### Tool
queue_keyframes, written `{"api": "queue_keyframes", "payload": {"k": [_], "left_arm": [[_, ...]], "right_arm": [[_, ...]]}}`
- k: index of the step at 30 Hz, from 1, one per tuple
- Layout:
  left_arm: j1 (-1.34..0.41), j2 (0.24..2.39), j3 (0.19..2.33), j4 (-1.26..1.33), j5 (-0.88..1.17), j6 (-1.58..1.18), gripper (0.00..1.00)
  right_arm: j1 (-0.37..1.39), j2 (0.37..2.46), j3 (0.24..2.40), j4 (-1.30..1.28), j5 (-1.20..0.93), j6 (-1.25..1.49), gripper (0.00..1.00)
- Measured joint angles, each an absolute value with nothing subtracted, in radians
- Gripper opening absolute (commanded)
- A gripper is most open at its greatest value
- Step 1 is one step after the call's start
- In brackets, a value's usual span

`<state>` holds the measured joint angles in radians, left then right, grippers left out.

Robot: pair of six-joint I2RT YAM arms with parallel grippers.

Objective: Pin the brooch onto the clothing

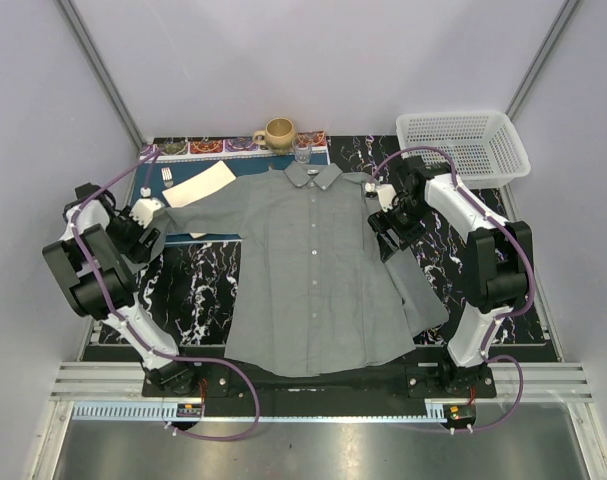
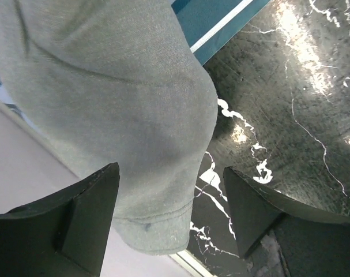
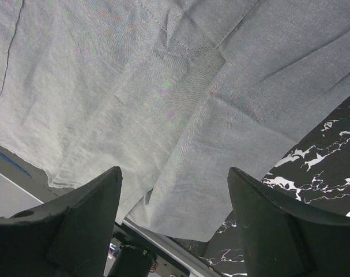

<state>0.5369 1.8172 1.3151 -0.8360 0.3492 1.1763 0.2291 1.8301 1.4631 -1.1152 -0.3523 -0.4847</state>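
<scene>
The grey shirt (image 1: pixel 313 270) shows one sleeve hem between the spread fingers of the left gripper (image 2: pixel 172 190). The right gripper (image 3: pixel 175 190), fingers likewise wide apart, hangs over the other sleeve. The shirt lies flat, buttoned front up, on the black marbled table (image 1: pixel 193 285).

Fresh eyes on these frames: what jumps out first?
A grey shirt lies flat, buttons up, in the middle of the table. The left gripper hangs open over the left sleeve, the right gripper open by the right sleeve. A mug sits beyond the collar, a white basket at the far right corner; no brooch shows.
</scene>
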Motion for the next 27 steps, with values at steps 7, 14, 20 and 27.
{"api": "queue_keyframes", "payload": {"k": [7,14,20,27], "left_arm": [[0.537,1.894,1.270,-0.781,0.310,1.160,0.40],[0.538,1.888,1.308,-0.868,0.287,1.211,0.00],[0.567,1.806,1.481,-1.002,0.275,1.334,0.00],[0.587,1.729,1.569,-1.049,0.212,1.472,0.33]], "right_arm": [[0.229,1.830,1.434,-1.099,-0.328,-0.490,0.79],[0.225,1.830,1.404,-1.089,-0.304,-0.497,0.79],[0.208,1.830,1.392,-1.086,-0.296,-0.511,0.79],[0.195,1.829,1.384,-1.085,-0.285,-0.532,0.81]]}}
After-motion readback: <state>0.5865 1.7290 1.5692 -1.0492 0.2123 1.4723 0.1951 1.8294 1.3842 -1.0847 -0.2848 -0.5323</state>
